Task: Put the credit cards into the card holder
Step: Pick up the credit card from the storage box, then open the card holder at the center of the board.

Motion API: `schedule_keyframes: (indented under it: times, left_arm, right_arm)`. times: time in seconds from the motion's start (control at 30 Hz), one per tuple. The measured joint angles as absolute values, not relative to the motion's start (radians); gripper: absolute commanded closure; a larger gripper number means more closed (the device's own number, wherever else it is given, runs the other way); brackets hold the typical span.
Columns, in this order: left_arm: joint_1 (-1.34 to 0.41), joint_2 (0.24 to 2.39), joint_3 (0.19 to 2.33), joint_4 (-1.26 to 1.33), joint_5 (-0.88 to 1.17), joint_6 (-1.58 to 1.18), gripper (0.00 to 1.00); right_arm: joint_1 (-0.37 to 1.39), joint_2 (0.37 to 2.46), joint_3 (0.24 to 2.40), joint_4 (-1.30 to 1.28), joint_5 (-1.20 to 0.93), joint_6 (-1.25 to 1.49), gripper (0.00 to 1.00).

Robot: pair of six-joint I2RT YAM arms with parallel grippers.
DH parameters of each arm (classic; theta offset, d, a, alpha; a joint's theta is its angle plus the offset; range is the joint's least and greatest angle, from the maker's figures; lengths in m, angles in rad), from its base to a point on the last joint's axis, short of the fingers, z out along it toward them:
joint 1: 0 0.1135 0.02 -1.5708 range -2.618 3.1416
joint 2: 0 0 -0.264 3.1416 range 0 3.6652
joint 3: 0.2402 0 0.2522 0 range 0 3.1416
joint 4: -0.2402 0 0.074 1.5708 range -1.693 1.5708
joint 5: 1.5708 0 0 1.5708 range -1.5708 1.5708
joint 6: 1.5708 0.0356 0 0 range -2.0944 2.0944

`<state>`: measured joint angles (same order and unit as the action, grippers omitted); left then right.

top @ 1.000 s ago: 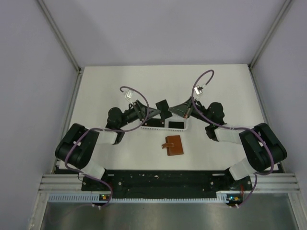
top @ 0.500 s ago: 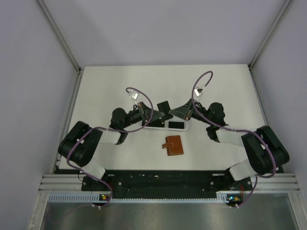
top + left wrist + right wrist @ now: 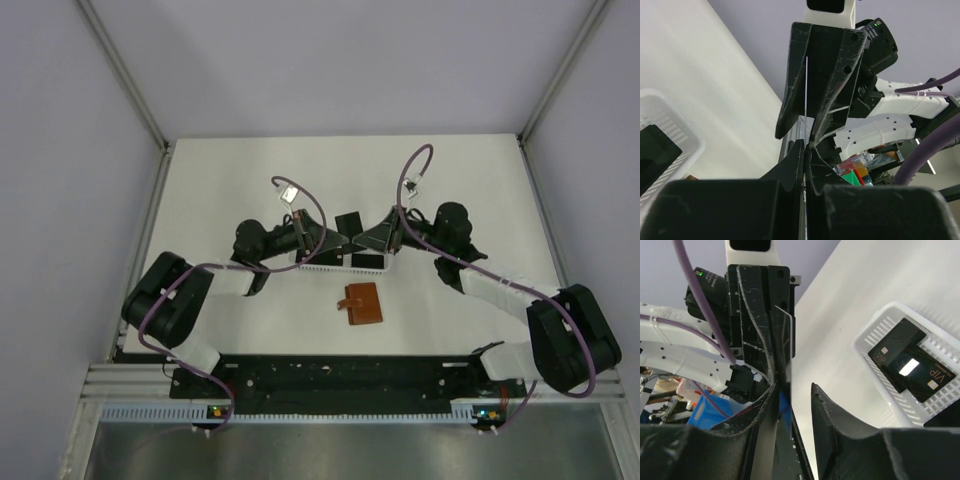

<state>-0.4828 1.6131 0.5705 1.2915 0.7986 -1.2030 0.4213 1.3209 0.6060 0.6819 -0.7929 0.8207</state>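
Note:
One black credit card [image 3: 347,226] hangs edge-up above the table between the two arms. My left gripper [image 3: 332,238] is shut on it; in the left wrist view the card [image 3: 806,90] shows as a thin line rising out of the closed gripper [image 3: 806,146]. My right gripper [image 3: 368,238] faces it, open. In the right wrist view the card's edge [image 3: 784,342] stands close to the left finger [image 3: 767,405] of the open gripper [image 3: 795,389]. Three more credit cards [image 3: 907,362] lie in the white basket. The brown card holder [image 3: 361,304] lies folded on the table, nearer the arm bases.
The white slotted basket [image 3: 318,263] sits just under both grippers; its rim [image 3: 866,339] fills the right of the right wrist view and its wall [image 3: 677,132] the left of the left wrist view. Grey walls enclose the white table [image 3: 220,190].
The card has passed between arms: my left gripper closed on it and my right gripper opened. The right arm's elbow swung outward to the right.

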Motion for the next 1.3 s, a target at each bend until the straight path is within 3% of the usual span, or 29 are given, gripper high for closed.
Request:
schedule_keyframes:
  times: [0.13, 0.3, 0.57, 0.67, 0.77, 0.8, 0.83, 0.9, 1.0, 1.13, 1.2, 1.3]
  left_arm:
    - [-0.495, 1.617, 0.586, 1.287, 0.828, -1.202, 1.00]
    - [-0.498, 1.628, 0.591, 1.287, 0.842, -1.202, 1.00]
    - [-0.507, 1.628, 0.591, 1.287, 0.867, -1.201, 1.00]
    - [-0.511, 1.628, 0.591, 1.288, 0.875, -1.200, 1.00]
    - [-0.513, 1.628, 0.591, 1.288, 0.876, -1.198, 1.00]
    - [-0.513, 1.628, 0.591, 1.287, 0.876, -1.196, 1.00]
    - [-0.513, 1.628, 0.591, 1.283, 0.876, -1.193, 0.98]
    - [-0.513, 1.628, 0.591, 1.279, 0.875, -1.184, 0.84]
    - [-0.511, 1.628, 0.591, 1.280, 0.874, -1.161, 0.72]
    - [-0.479, 1.586, 0.568, 1.224, 0.859, -1.096, 0.64]
    - [-0.447, 1.499, 0.549, 1.084, 0.817, -0.999, 0.60]
    - [-0.454, 1.301, 0.592, 0.694, 0.599, -0.735, 0.55]
  right_arm:
    - [0.421, 1.320, 0.606, 0.649, -0.807, 0.805, 0.72]
    - [0.421, 1.315, 0.609, 0.630, -0.810, 0.793, 0.67]
    - [0.421, 1.288, 0.609, 0.619, -0.787, 0.779, 0.67]
    - [0.421, 1.275, 0.610, 0.619, -0.780, 0.777, 0.74]
    - [0.421, 1.272, 0.610, 0.619, -0.778, 0.777, 0.97]
    - [0.421, 1.272, 0.610, 0.620, -0.780, 0.779, 1.00]
    - [0.422, 1.271, 0.611, 0.620, -0.783, 0.782, 1.00]
    - [0.422, 1.271, 0.617, 0.619, -0.792, 0.783, 1.00]
    - [0.422, 1.267, 0.623, 0.602, -0.794, 0.776, 1.00]
    - [0.422, 1.213, 0.623, 0.499, -0.743, 0.705, 1.00]
    - [0.422, 1.169, 0.623, 0.430, -0.706, 0.653, 1.00]
    - [0.422, 1.113, 0.636, 0.311, -0.645, 0.561, 1.00]
